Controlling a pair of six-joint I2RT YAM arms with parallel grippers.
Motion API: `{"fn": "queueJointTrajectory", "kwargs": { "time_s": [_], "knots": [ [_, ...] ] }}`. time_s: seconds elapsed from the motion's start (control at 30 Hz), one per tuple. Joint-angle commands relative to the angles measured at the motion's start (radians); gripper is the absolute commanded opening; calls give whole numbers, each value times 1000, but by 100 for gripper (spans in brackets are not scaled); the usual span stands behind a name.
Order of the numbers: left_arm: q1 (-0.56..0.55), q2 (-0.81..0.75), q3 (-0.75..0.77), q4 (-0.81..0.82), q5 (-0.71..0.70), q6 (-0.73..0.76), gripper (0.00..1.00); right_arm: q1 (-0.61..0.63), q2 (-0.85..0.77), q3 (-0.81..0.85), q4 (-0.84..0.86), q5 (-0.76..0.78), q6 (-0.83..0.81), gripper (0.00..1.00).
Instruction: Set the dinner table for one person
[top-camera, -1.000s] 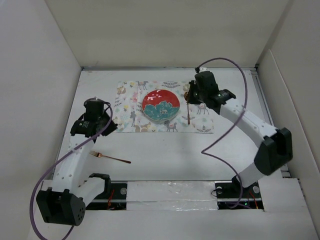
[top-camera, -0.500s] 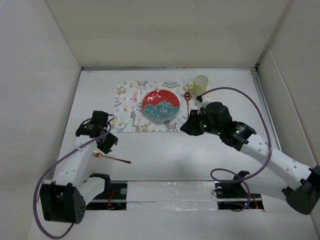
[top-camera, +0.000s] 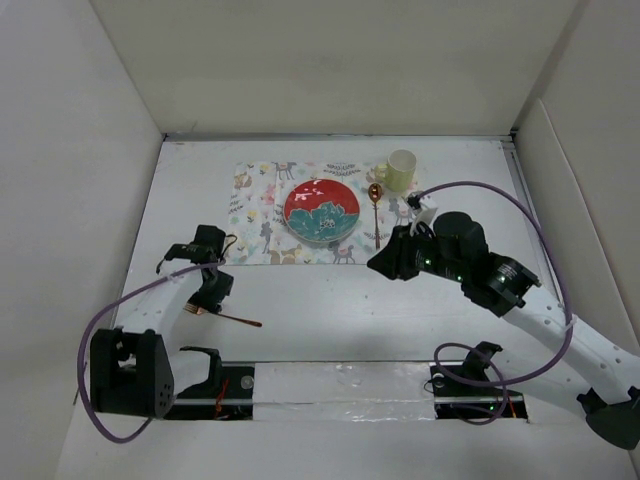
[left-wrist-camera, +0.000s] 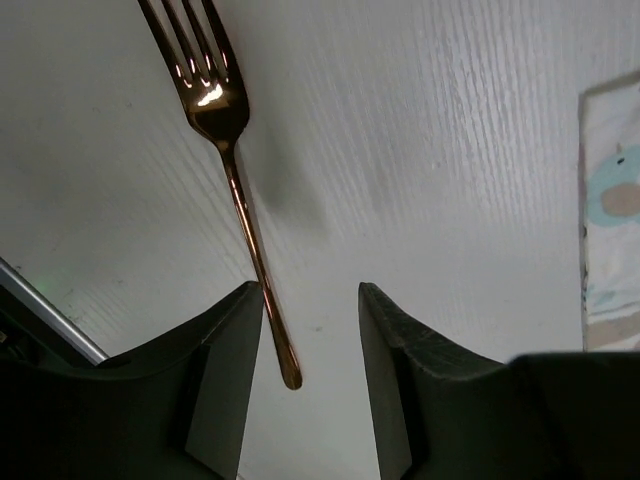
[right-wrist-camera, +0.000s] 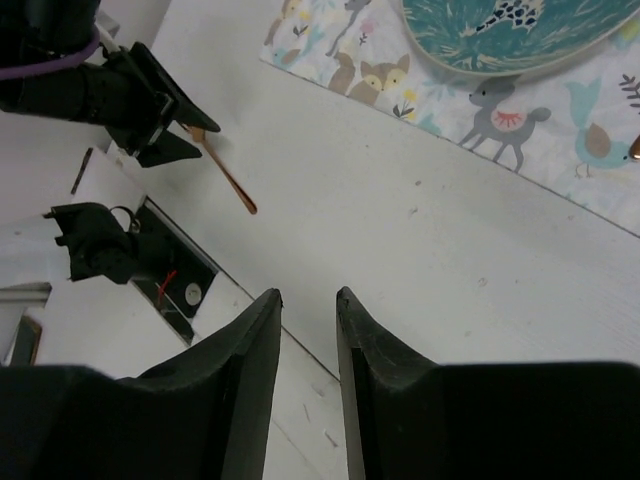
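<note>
1. Large white matte rectangular surface (top-camera: 330, 310): the dinner table itself. It fills the floor between white walls and runs from the arm bases at its near edge to the back wall.
2. Slim copper-coloured metal fork (top-camera: 225, 316): lies flat on the bare surface, near left, tines toward the left wall.
3. Left claw (top-camera: 208, 290): low over the fork. Its fingers are apart, and in the wrist view the handle end (left-wrist-camera: 235, 160) shows in the gap, close by one finger. Contact cannot be told.
4. Right claw (top-camera: 385, 262): above bare surface just in front of the mat, its fingers (right-wrist-camera: 255, 330) a little apart with nothing between them.
5. Rectangular cloth placemat with pastel deer print (top-camera: 260, 215): centre, far half.
6. Round red plate with teal flower pattern (top-camera: 321, 211): on the mat's middle.
7. Copper-coloured spoon (top-camera: 376, 212): on the mat, just right of the plate, bowl at the far end.
8. Pale yellow-green cup (top-camera: 400, 170): upright at the mat's far right corner.
</note>
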Motion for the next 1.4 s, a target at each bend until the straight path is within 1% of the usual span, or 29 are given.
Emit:
{"fn": "queueJointTrajectory", "kwargs": {
  "time_s": [0.0, 0.03, 0.07, 0.1, 0.17, 0.2, 0.23, 0.27, 0.3, 0.33, 0.37, 0.4, 0.43, 0.47, 0.5, 0.53, 0.57, 0.6, 0.63, 0.67, 0.7, 0.73, 0.77, 0.87, 1.0, 1.1, 1.2, 1.33, 1.37],
  "knots": [
    [-4, 67, 109, -24, -136, -51, 39, 8, -2, 4, 37, 0, 1, 34],
    [-4, 64, 136, 1, -142, 1, 36, 8, 33, -31, 57, -24, -3, 26],
    [-4, 53, 172, 10, -144, 24, 34, 21, 33, -48, 73, -48, -6, 14],
    [-4, 41, 253, 22, -148, 60, 31, 31, 82, -62, 91, -91, -9, 0],
    [-4, 4, 339, 49, -152, 133, 16, 89, 137, -76, 163, -130, -9, 0],
    [-4, -3, 429, 58, -145, 199, 7, 119, 203, -70, 189, -130, -6, 0],
    [-4, -16, 470, 61, -129, 231, 0, 151, 234, -60, 211, -113, -3, 0],
    [-4, -20, 513, 58, -118, 262, 0, 216, 272, -30, 250, -98, -6, 0],
    [-4, -29, 577, 61, -103, 313, 0, 249, 344, -11, 269, -67, -15, 0],
    [-4, -57, 596, 76, -52, 351, 0, 280, 384, 10, 286, -49, -20, 0],
    [-4, -69, 613, 117, -18, 392, 0, 336, 430, 63, 306, -32, -41, 7],
    [-4, -95, 639, 133, 11, 451, 0, 364, 475, 94, 317, 0, -64, 21],
    [-4, -103, 654, 144, 61, 477, 0, 389, 568, 126, 321, 23, -81, 27],
    [-4, -106, 669, 157, 84, 503, 0, 410, 617, 162, 327, 48, -121, 31],
    [-4, -117, 703, 164, 127, 541, 0, 456, 709, 271, 332, 74, -173, 40],
    [-4, -123, 703, 164, 146, 561, 0, 456, 760, 272, 332, 91, -173, 40],
    [-4, -131, 709, 179, 166, 578, 3, 465, 808, 310, 332, 103, -208, 41],
    [-4, -143, 716, 184, 183, 600, 6, 479, 861, 400, 323, 112, -231, 42],
    [-4, -151, 719, 188, 222, 635, 12, 479, 910, 448, 309, 115, -255, 42],
    [-4, -155, 722, 193, 238, 652, 16, 479, 1008, 501, 271, 120, -287, 43],
    [-4, -172, 716, 199, 255, 661, 21, 491, 1055, 550, 249, 141, -302, 43],
    [-4, -184, 711, 207, 302, 667, 29, 501, 1101, 655, 195, 145, -314, 43],
    [-4, -193, 705, 226, 328, 681, 32, 501, 1183, 706, 173, 151, -346, 43],
    [-4, -230, 716, 242, 382, 687, 40, 521, 1273, 863, 134, 201, -361, 42],
    [-38, -267, 763, 233, 390, 684, 41, 521, 1423, 1061, 72, 227, -367, 43],
    [-73, -283, 757, 233, 410, 674, 41, 521, 1497, 1209, 7, 229, -379, 45],
    [-87, -290, 742, 231, 424, 657, 41, 531, 1567, 1309, -39, 195, -387, 46],
    [-110, -299, 711, 205, 390, 632, 41, 542, 1616, 1368, -58, 180, -388, 46],
    [-110, -304, 705, 193, 379, 625, 40, 553, 1629, 1374, -67, 145, -387, 46]
  ]
}}
